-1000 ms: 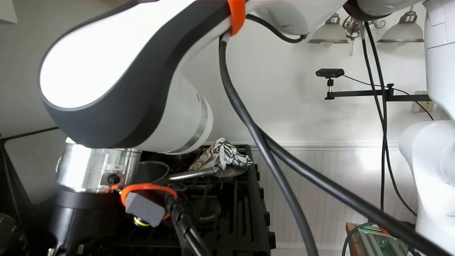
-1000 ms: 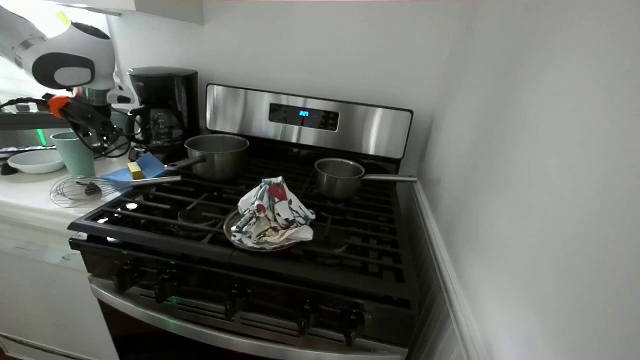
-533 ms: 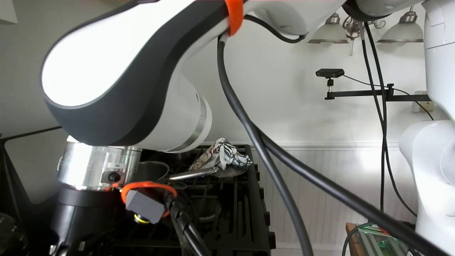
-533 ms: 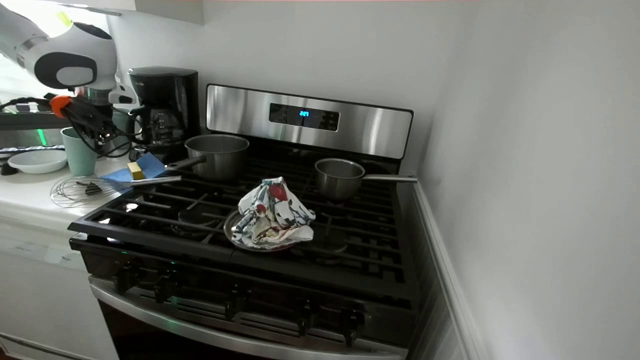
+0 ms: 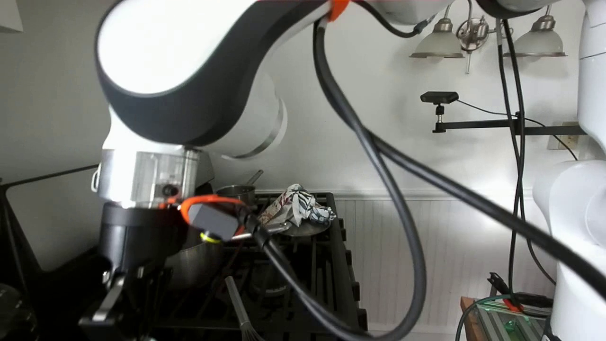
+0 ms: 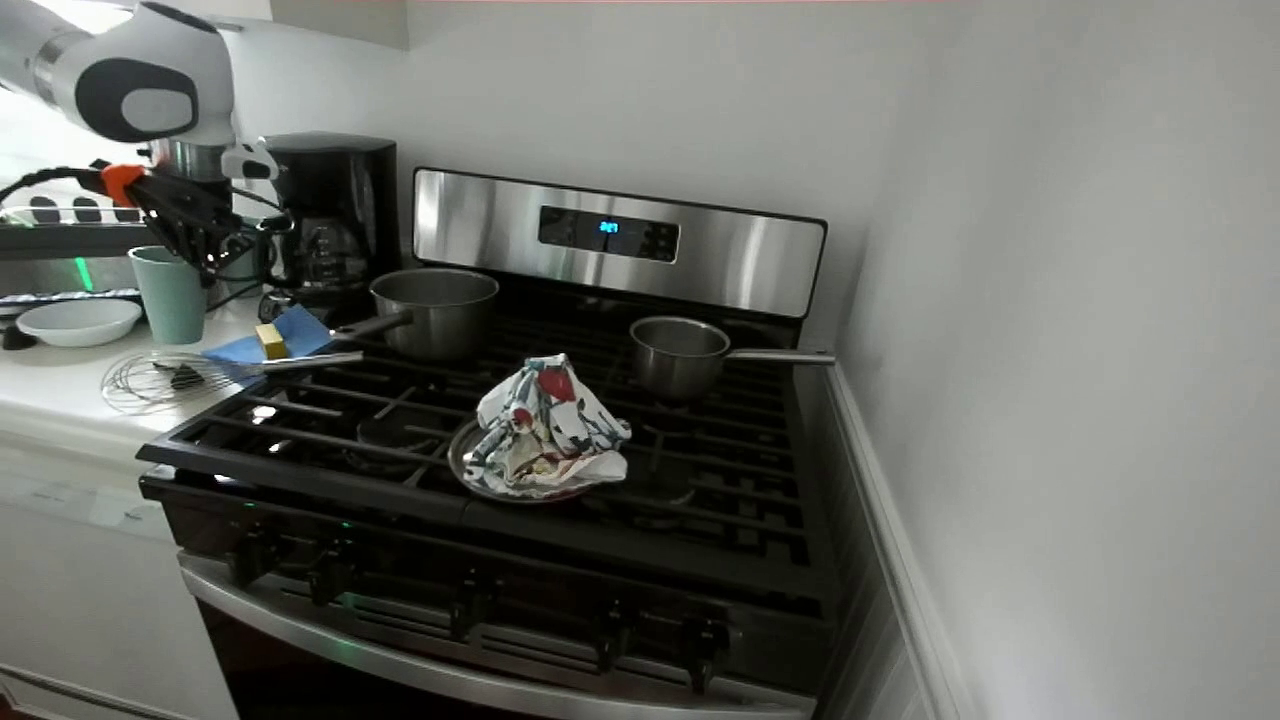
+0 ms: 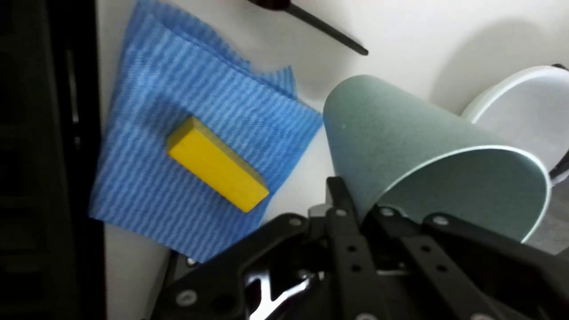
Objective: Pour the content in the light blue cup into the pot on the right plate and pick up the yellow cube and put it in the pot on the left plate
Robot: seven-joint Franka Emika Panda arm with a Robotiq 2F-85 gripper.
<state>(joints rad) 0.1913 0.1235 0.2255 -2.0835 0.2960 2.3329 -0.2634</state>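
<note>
Along the left of the wrist view runs the dark edge of the stove, and the blue cloth lies on the pale counter right beside it, the yellow block on top. In an exterior view the whisk crosses that edge, wires over the counter and handle reaching onto the stove; the handle of the large pot juts toward the cloth as well. The small pot stands farther right, its handle stretching to the wall. Grate bars lie exposed between the pots and left of the pan, which bears a patterned cloth. The gripper is drawn nearly together, pinching the thin wall of the light blue cup, one finger outside, the other within the mouth. Nearly upright, the cup sits between the white bowl and the blue cloth; whether its base touches the counter cannot be told.
</note>
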